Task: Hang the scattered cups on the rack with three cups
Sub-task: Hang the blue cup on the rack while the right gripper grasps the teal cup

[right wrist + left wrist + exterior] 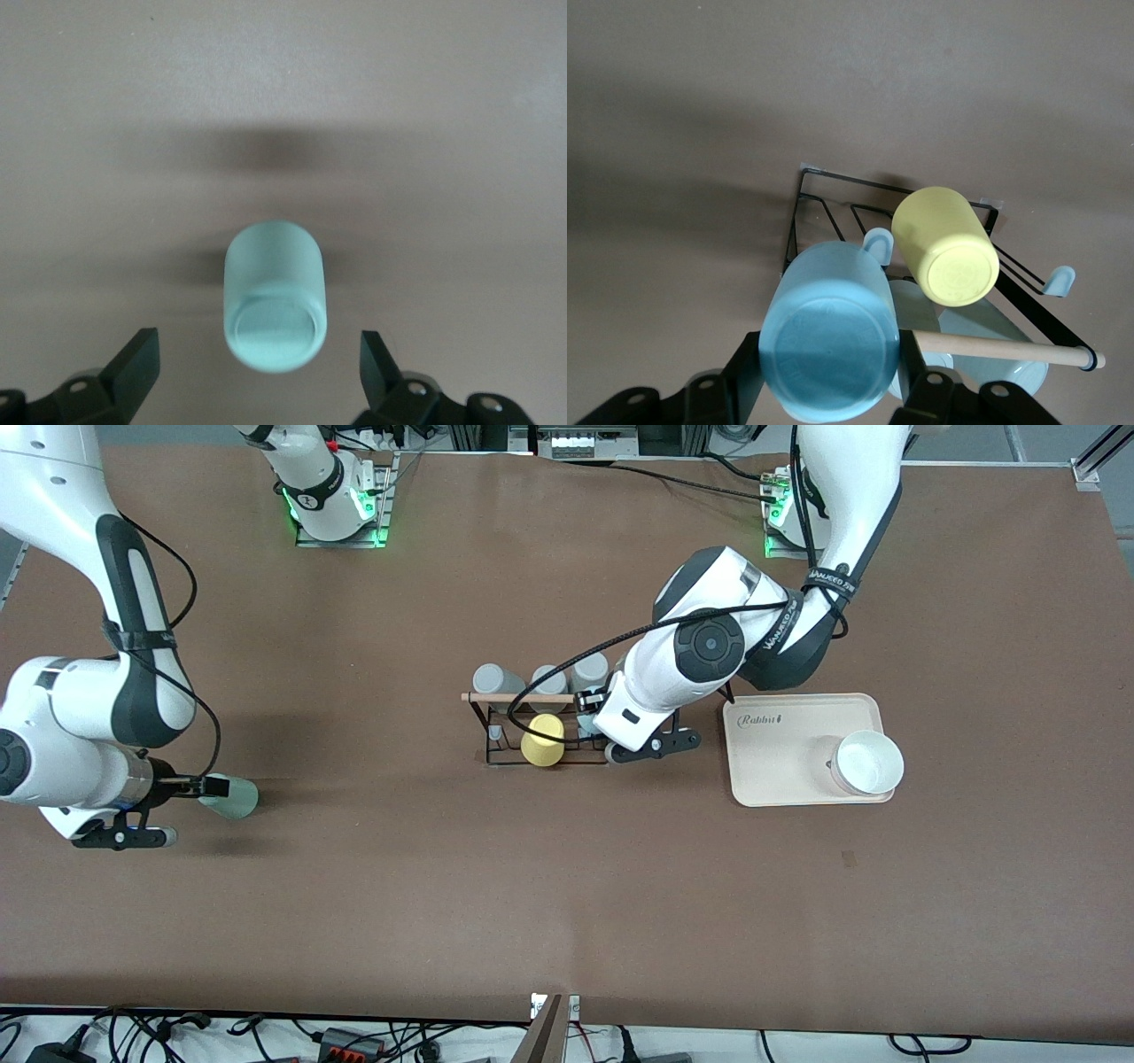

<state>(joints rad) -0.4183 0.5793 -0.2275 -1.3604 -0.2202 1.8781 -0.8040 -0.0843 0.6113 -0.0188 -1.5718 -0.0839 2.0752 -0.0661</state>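
Brown table [354,921], cables below

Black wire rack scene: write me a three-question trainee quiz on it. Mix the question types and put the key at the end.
1. True or false: the left gripper is shut on the light blue plastic tumbler at the black wire rack with the wooden rod.
2. Which cup lies between the right gripper's open fingers? A) small yellow plastic cup B) pale mint-green plastic tumbler C) grey tumbler
3. Fill in: the white bowl stands on the beige ____.
Key: 1 true; 2 B; 3 tray.
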